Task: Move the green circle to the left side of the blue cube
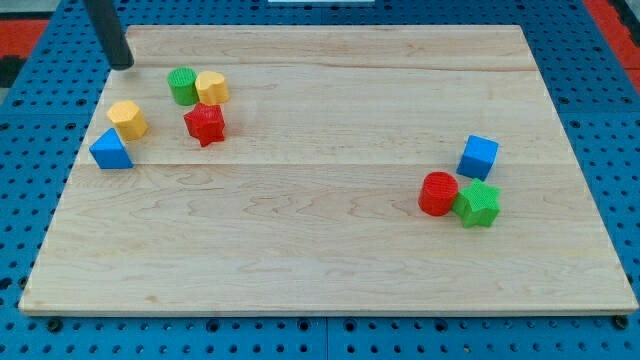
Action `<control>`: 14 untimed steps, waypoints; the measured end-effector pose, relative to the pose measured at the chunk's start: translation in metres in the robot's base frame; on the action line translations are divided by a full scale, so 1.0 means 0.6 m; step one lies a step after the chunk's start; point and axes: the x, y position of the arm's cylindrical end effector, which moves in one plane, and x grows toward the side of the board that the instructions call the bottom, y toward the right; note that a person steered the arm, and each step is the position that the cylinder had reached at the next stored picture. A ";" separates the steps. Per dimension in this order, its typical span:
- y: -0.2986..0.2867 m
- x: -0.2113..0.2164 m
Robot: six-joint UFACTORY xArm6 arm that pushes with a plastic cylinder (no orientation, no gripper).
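Note:
The green circle (182, 86) sits near the view's top left, touching a yellow block (212, 87) on its right. The blue cube (478, 156) is far off at the view's right. My tip (121, 64) rests on the board near the top left corner, a short way to the upper left of the green circle and apart from it.
A red star (205, 123) lies just below the green circle. A yellow block (128, 119) and a blue triangle (111, 150) are at the left edge. A red circle (438, 193) and a green star (477, 204) lie just below the blue cube.

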 end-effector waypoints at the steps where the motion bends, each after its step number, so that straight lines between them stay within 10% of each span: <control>1: 0.137 0.071; 4: 0.336 0.025; 5: 0.407 0.118; 8: 0.302 0.137; 10: 0.551 0.222; 14: 0.606 0.178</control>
